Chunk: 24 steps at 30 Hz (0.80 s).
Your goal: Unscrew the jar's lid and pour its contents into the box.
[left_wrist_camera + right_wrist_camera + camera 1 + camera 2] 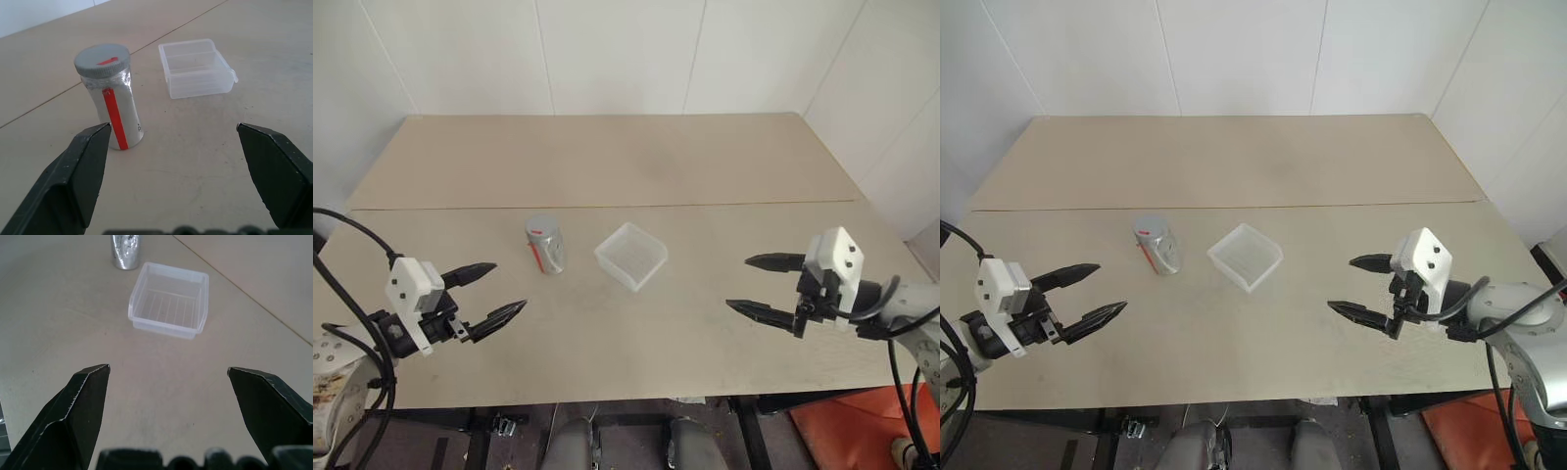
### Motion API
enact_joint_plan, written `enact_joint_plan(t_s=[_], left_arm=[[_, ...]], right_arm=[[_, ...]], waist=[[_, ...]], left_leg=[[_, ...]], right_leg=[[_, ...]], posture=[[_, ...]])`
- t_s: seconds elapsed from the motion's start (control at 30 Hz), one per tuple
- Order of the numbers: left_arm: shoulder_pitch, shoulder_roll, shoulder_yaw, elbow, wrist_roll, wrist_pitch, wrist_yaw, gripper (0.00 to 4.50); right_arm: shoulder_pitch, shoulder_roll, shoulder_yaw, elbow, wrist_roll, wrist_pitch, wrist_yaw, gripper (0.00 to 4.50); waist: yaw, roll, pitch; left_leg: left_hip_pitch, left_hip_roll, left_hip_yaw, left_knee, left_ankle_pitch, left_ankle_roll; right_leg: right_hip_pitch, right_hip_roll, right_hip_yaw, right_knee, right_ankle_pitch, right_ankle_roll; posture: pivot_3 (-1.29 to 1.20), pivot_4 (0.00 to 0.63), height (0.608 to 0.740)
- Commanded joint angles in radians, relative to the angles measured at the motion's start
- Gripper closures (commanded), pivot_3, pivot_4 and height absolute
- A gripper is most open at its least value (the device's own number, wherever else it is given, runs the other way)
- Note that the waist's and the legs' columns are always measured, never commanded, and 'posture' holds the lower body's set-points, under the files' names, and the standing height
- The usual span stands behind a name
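Observation:
The jar (546, 246) stands upright on the table, left of centre, with a red stripe down its silvery side. Its grey lid (102, 59) is on top, marked with a red dash. The contents are hidden. Just right of the jar sits the empty translucent box (630, 256). My left gripper (501, 291) hovers open near the table's front left, a short way in front of the jar. On the right side, my right gripper (756, 284) hangs open and points toward the box from some distance. Neither holds anything.
The light wooden table (626, 166) has a seam line running across its middle. White walls close off the back and right. An orange object (847, 431) lies on the floor beyond the front right corner.

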Motion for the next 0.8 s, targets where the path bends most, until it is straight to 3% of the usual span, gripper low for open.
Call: enact_joint_plan(t_s=[0.03, 0.4, 0.6, 0.8], left_arm=[[-0.016, 0.000, 0.001, -0.008, -0.008, -0.006, 0.001, 0.04], [0.018, -0.058, -0.002, -0.037, 0.019, -0.019, 0.076, 0.04], [-0.091, -0.170, -0.088, 0.046, 0.103, -0.082, 0.186, 0.04], [-0.205, -0.219, -0.178, 0.172, 0.201, -0.174, 0.219, 0.04]], right_arm=[[0.014, 0.004, -0.038, -0.041, 0.022, -0.004, -0.008, 0.00], [-0.042, 0.009, 0.055, -0.029, -0.015, -0.036, 0.007, 0.00], [-0.162, 0.052, 0.136, -0.020, -0.012, -0.038, 0.014, 0.00], [-0.250, 0.059, 0.166, 0.004, -0.007, -0.031, 0.031, 0.00]], waist=[[0.001, 0.000, 0.000], [-0.002, 0.000, 0.000], [0.005, 0.000, 0.000], [0.003, 0.000, 0.000]], left_leg=[[0.000, 0.000, 0.000, 0.000, 0.000, 0.000], [0.000, 0.000, 0.000, 0.000, 0.000, 0.000], [0.000, -0.001, -0.001, 0.001, 0.000, 0.000], [0.000, -0.002, -0.001, 0.000, 0.000, 0.000]], right_leg=[[0.000, 0.000, 0.000, 0.000, 0.000, 0.000], [0.000, 0.000, 0.000, 0.000, 0.000, 0.000], [0.001, 0.000, 0.000, 0.000, 0.002, 0.003], [0.001, 0.000, -0.001, 0.000, 0.002, 0.003]], posture=[[0.00, 0.150, 0.740], [0.00, 0.150, 0.740], [0.00, 0.150, 0.740], [0.00, 0.150, 0.740]])
